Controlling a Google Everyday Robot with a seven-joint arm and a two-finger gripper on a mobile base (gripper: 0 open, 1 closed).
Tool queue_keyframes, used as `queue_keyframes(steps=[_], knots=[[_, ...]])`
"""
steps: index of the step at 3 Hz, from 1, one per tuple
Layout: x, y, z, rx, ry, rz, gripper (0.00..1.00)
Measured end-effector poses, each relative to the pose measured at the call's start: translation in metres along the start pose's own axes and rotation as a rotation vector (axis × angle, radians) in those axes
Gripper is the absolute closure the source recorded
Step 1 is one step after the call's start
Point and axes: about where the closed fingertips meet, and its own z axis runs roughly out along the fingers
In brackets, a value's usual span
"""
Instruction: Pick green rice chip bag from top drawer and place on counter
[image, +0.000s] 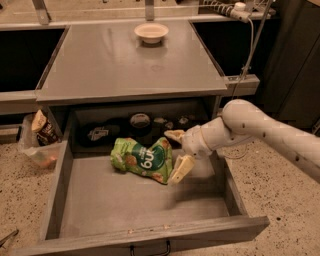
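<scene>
In the top drawer, the gripper, 2 fingers apart and empty, should straddle the green rice chip bag edge before closing.

Bare drawer floor; tool beside bag

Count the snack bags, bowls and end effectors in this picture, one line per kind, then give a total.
Snack bags: 2, the green bag in the drawer and a brown-and-yellow bag left of it.
Bowls: 1, the bowl on the counter.
End effectors: 1, the end effector, open, over the drawer beside the green bag's right edge.
Total: 4
</scene>
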Motion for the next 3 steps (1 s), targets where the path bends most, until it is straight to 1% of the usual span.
queue_keyframes(steps=[1,2,3], knots=[[0.005,-0.005,0.045,-0.043,0.008,-0.017,0.0],[0.005,-0.005,0.045,-0.043,0.008,-0.017,0.0],[-0.002,-0.013,0.062,-0.055,-0.003,-0.021,0.0]])
